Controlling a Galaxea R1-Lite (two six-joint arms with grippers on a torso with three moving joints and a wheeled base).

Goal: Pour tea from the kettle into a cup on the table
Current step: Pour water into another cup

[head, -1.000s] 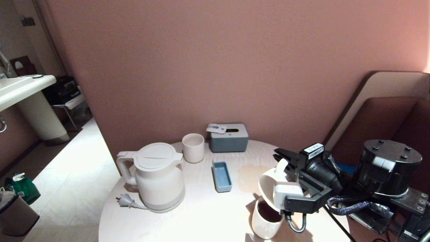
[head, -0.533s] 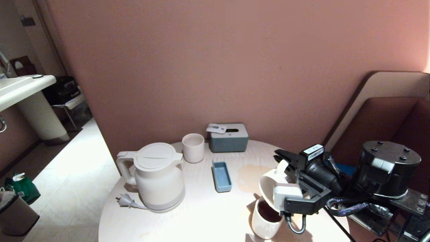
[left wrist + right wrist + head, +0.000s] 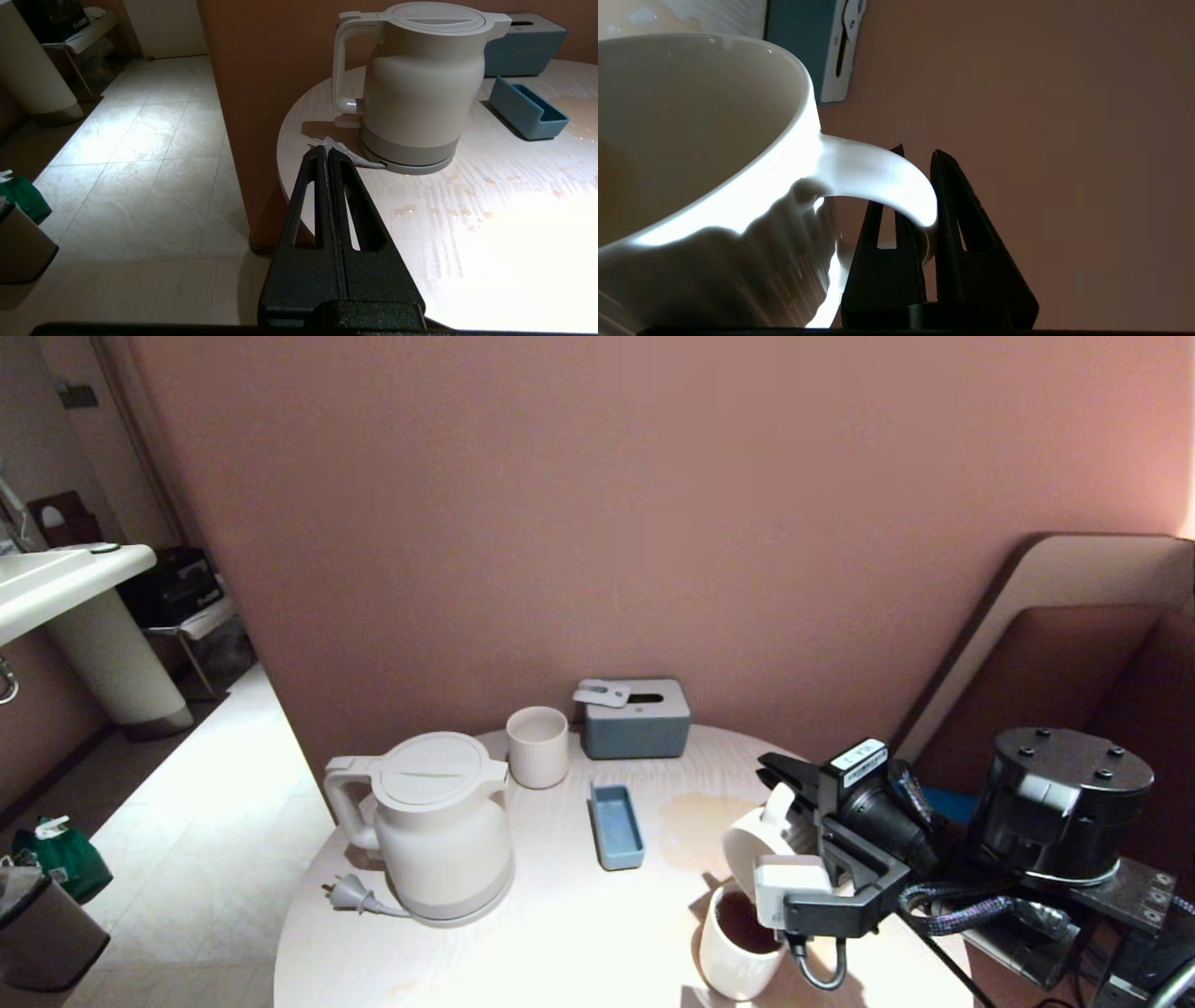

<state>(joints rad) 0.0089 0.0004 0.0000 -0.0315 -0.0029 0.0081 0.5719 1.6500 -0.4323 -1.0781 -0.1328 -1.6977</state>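
While the kettle [image 3: 434, 826] stands upright and untouched on the left part of the table [image 3: 579, 933], its plug lying beside its base, the right gripper [image 3: 782, 782] is clamped on the ear handle of a smooth white mug [image 3: 754, 845], held tipped on its side just above another cup [image 3: 739, 945] near the table's near right edge; that lower cup holds dark tea [image 3: 742, 922]. To the right of the kettle stand a ribbed tumbler [image 3: 538, 747], a grey-blue tissue box [image 3: 637, 719] and a small blue tray [image 3: 616, 825]. Off the table's left edge the left gripper [image 3: 327, 156] hangs with its fingers pressed together, empty
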